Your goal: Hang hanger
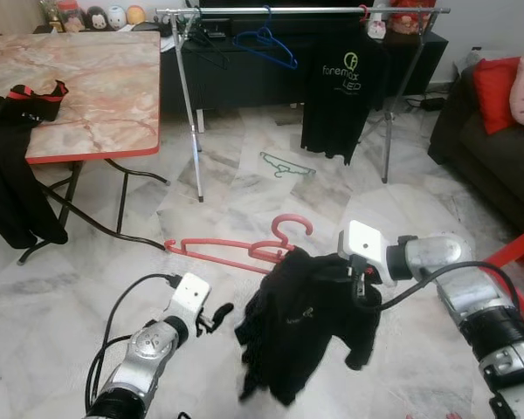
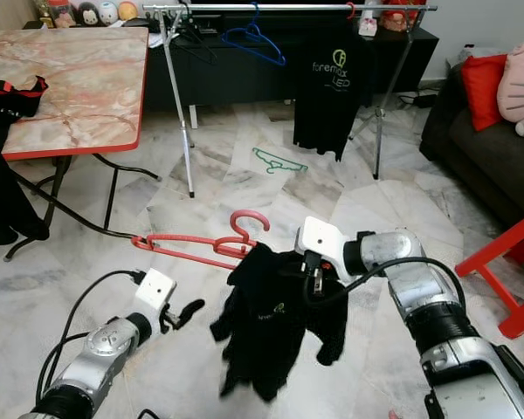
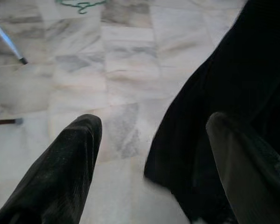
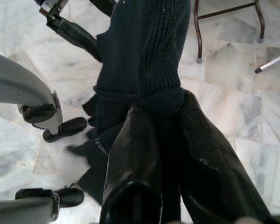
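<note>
My right gripper (image 1: 360, 284) is shut on the knitted collar of a black garment (image 1: 306, 323), which hangs crumpled from it above the floor. In the right wrist view the fingers (image 4: 130, 140) pinch that collar (image 4: 161, 98). A red hanger (image 1: 236, 249) shows just behind the garment with its hook up; I cannot tell whether it lies on the floor or sits in the cloth. My left gripper (image 1: 217, 316) is open, low and just left of the garment, with the cloth (image 3: 233, 79) beside one finger.
A metal clothes rack (image 1: 244, 11) stands ahead with a blue hanger (image 1: 266, 39) and a black T-shirt (image 1: 336, 96). A green hanger (image 1: 284, 166) lies on the floor under it. A marble-top table (image 1: 96, 96) is left, a dark sofa (image 1: 489, 148) and a red chair (image 1: 515, 253) right.
</note>
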{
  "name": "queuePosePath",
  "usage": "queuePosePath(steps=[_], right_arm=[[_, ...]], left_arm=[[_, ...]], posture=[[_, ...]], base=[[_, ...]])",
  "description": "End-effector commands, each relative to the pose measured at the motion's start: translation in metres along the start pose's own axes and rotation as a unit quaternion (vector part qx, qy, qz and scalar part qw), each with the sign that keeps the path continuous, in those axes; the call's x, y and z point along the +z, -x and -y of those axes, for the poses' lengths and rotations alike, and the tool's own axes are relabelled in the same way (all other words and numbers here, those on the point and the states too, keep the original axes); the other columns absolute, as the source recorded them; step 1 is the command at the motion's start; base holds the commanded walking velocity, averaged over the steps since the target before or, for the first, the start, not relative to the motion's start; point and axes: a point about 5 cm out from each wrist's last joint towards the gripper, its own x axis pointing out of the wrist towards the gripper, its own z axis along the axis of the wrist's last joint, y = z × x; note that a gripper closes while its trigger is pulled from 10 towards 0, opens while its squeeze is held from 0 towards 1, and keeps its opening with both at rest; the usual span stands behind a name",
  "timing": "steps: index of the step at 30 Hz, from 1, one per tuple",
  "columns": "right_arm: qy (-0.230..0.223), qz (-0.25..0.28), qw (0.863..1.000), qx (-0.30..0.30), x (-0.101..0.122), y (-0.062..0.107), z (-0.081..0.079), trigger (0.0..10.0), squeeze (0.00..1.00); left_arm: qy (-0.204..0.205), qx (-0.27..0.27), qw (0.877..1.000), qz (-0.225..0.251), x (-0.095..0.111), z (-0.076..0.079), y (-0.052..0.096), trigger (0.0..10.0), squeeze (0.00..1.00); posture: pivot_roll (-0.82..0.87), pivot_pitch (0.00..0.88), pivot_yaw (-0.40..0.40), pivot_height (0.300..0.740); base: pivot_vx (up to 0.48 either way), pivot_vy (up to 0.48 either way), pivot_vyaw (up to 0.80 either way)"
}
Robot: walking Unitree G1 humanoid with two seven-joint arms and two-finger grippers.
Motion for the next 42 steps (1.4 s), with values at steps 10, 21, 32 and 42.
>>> queuePosePath(steps=[10, 21, 32, 42], right_arm=[[0.07, 0.039, 0.997, -0.002, 0.044, -0.001, 0.017, 0.0, 0.0], [0.113, 0.071, 0.991, 0.018, 0.071, -0.006, 0.016, 0.0, 0.0], [0.133, 0.073, 0.988, 0.016, 0.08, -0.001, 0.018, 0.0, 0.0], [0.144, 0.08, 0.986, 0.024, 0.087, -0.005, 0.014, 0.0, 0.0]], left_arm=[[0.001, -0.021, 1.0, -0.012, -0.01, -0.003, 0.003, 10.0, 0.0], [0.03, -0.021, 0.999, 0.009, 0.003, -0.012, -0.003, 10.0, 0.0], [0.044, 0.026, 0.999, 0.007, 0.007, -0.024, -0.007, 10.0, 0.0], [0.046, 0.002, 0.999, -0.001, 0.003, -0.018, -0.008, 10.0, 0.0]], posture=[[-0.06, 0.057, -0.083, 0.74], [-0.06, 0.051, -0.09, 0.74], [-0.07, 0.044, -0.09, 0.74], [-0.07, 0.039, -0.091, 0.74]], base=[[0.0, 0.0, 0.0], [0.0, 0.0, 0.0], [0.0, 0.0, 0.0], [0.0, 0.0, 0.0]])
